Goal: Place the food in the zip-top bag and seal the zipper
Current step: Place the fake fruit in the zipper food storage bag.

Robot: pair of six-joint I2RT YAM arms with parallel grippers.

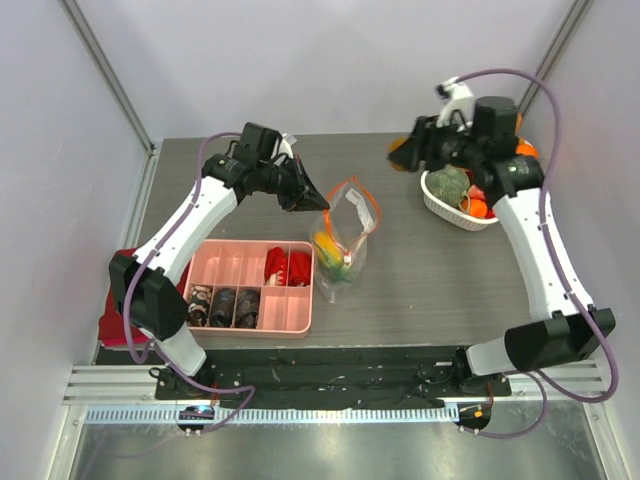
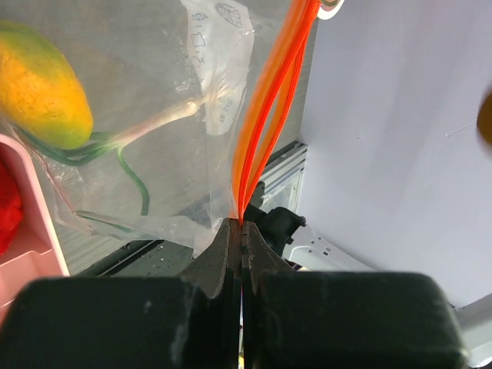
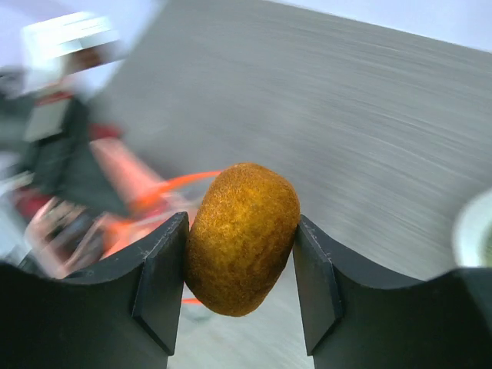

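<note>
The clear zip-top bag (image 1: 345, 235) stands open at mid-table, its orange-red zipper (image 1: 366, 200) forming a loop at the mouth. A yellow-green fruit (image 1: 329, 249) lies inside it and shows in the left wrist view (image 2: 38, 84). My left gripper (image 1: 312, 203) is shut on the zipper strip (image 2: 265, 115) at the bag's left edge. My right gripper (image 1: 399, 153) is shut on a brown-orange oval fruit (image 3: 241, 237) and holds it in the air to the right of the bag. More toy food (image 1: 462, 190) lies in the white basket.
A white oval basket (image 1: 448, 213) stands at the back right. A pink compartment tray (image 1: 225, 265) with red crinkled pieces (image 1: 288, 266) and dark round lumps (image 1: 235, 305) sits left of the bag. A red cloth (image 1: 115, 325) lies at the table's left edge.
</note>
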